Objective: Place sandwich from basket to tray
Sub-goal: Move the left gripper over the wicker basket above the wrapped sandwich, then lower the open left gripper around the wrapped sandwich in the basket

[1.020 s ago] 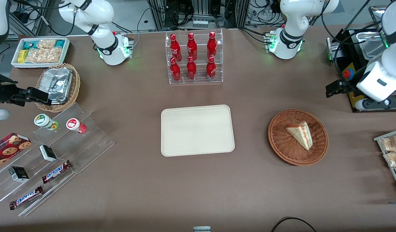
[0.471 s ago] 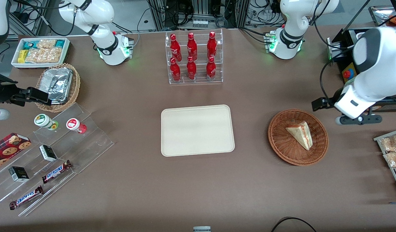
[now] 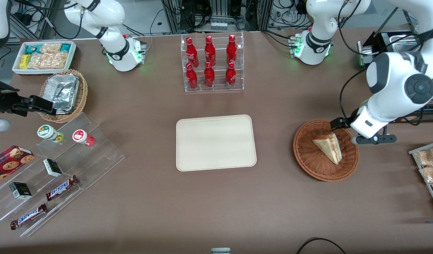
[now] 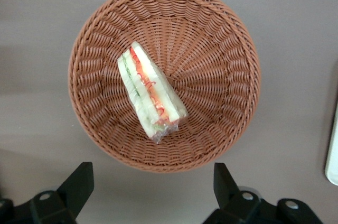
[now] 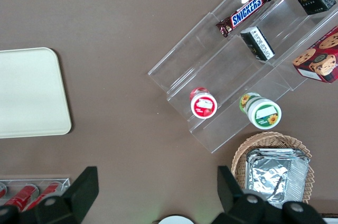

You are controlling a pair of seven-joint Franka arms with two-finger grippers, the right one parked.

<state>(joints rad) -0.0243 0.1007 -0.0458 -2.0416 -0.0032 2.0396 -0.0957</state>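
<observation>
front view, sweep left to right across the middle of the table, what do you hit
Foil container in its tan wicker basket → clear stepped stand with small pots → tray → basket → sandwich in it → open claw above the basket's rim.

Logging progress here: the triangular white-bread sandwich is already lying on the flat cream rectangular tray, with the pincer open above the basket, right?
Not quite: the triangular white-bread sandwich lies in the round reddish-brown wicker basket, as the left wrist view shows. The flat cream rectangular tray holds nothing. The pincer is open above the basket.
</observation>
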